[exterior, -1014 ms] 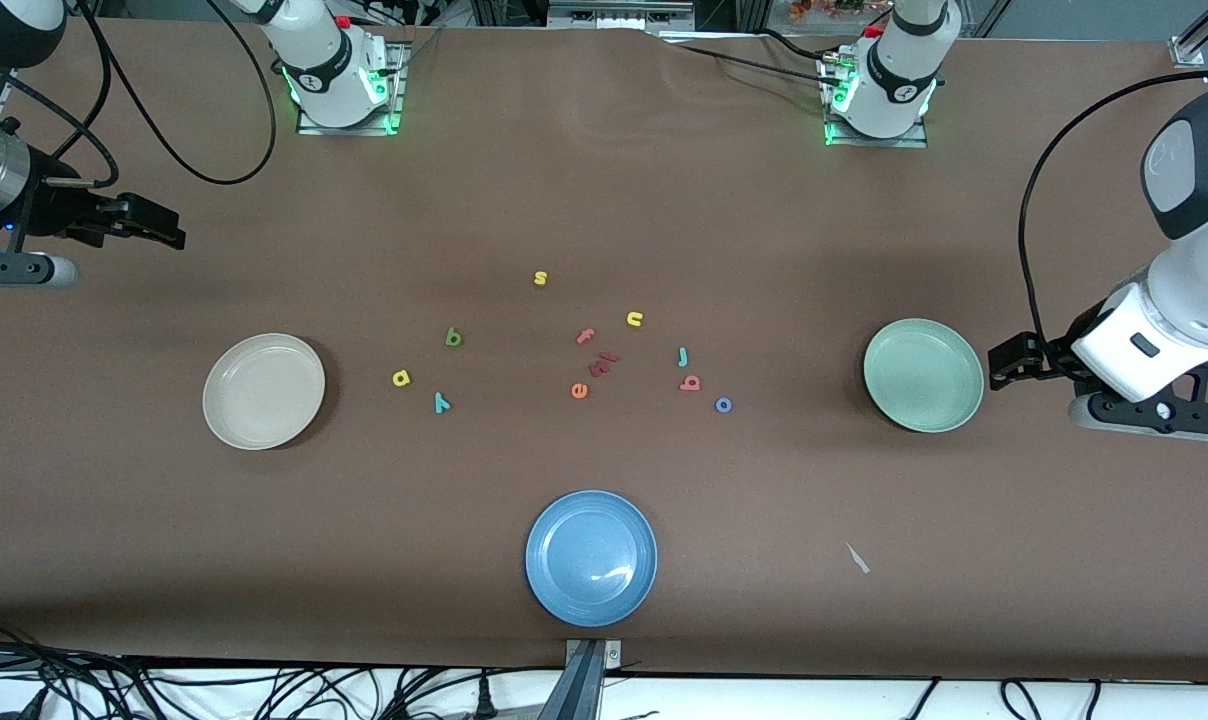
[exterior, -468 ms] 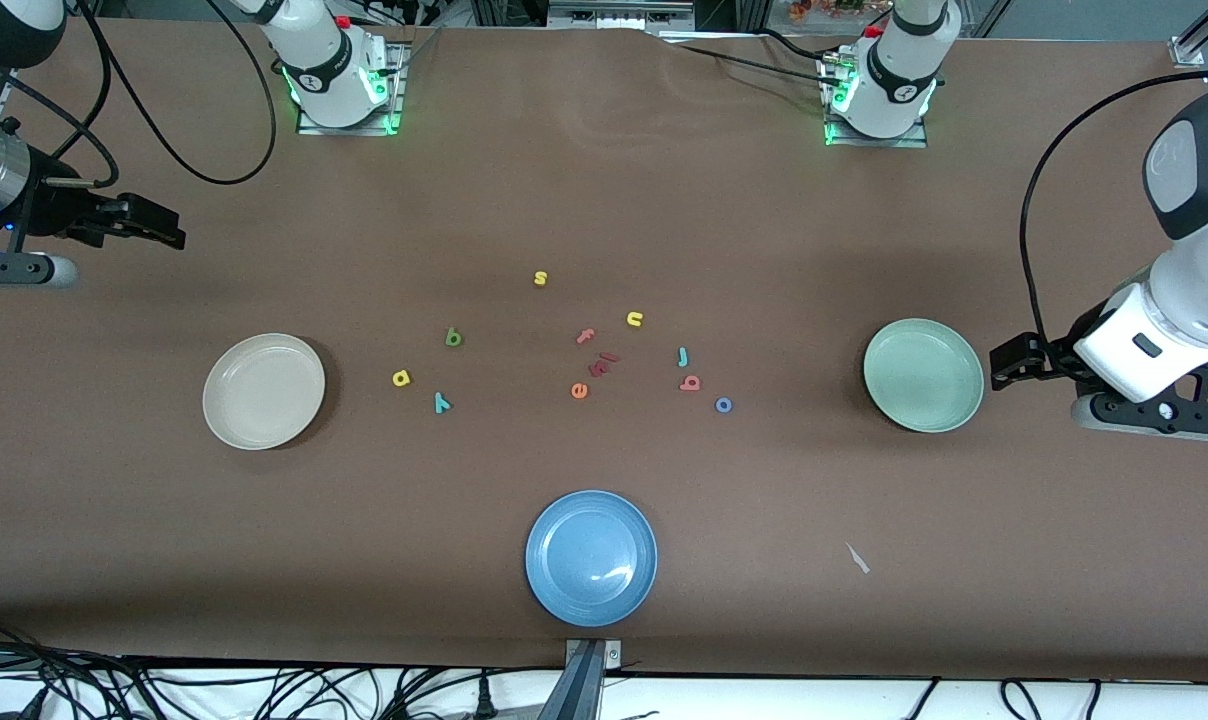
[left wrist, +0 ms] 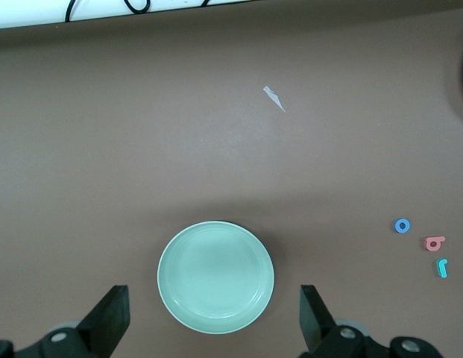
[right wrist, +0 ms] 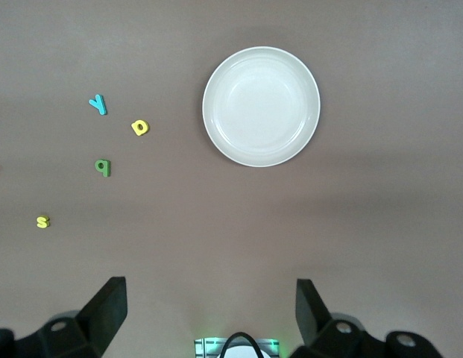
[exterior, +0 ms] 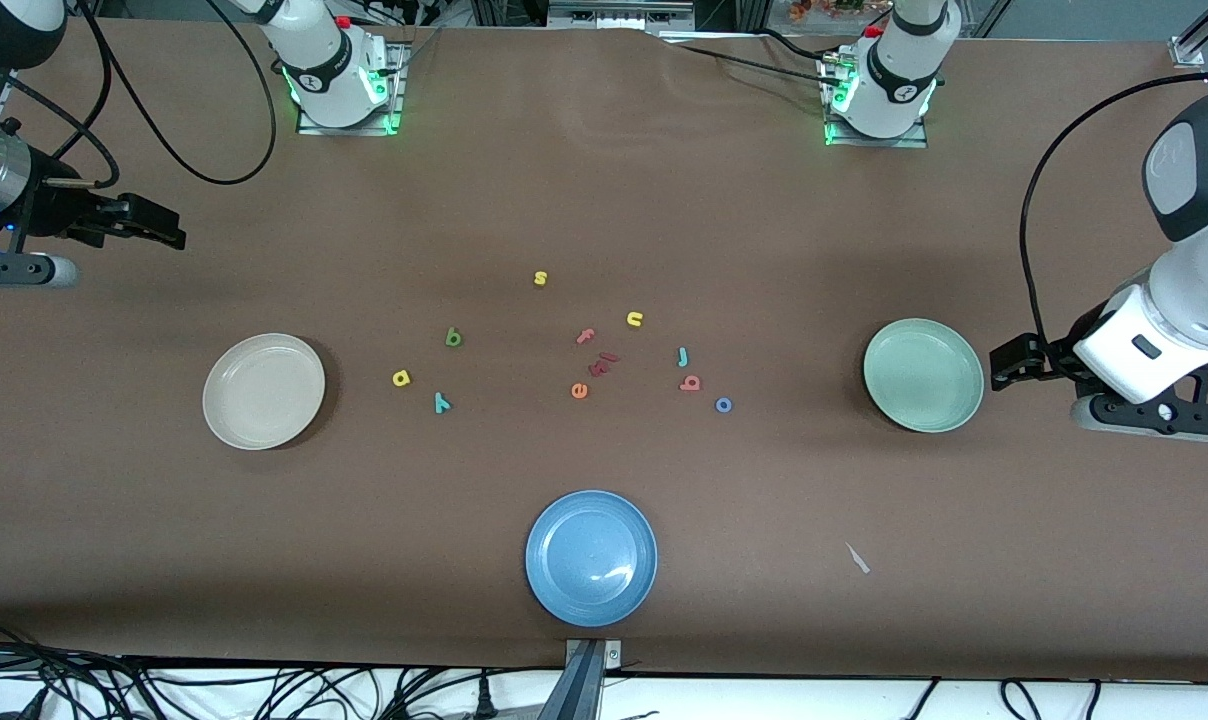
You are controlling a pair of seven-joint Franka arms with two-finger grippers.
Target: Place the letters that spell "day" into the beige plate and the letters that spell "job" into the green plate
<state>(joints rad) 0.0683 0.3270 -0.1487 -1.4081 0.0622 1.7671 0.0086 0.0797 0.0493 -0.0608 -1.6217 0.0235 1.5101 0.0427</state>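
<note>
On the brown table (exterior: pixel 604 180), three plates, scattered letters; left hand (left wrist: pixel 212 321) and right hand (right wrist: pixel 209 313) wide, empty.

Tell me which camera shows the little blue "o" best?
The left wrist view shows the blue "o" best: its ring shape and hole are clear, lying beside the pink "b". The front view shows it too, but tinier, between the "b" and the green plate. The right wrist view misses it entirely.

Brown-covered table (exterior: pixel 604 200), cables (exterior: pixel 264 690) along edge
</note>
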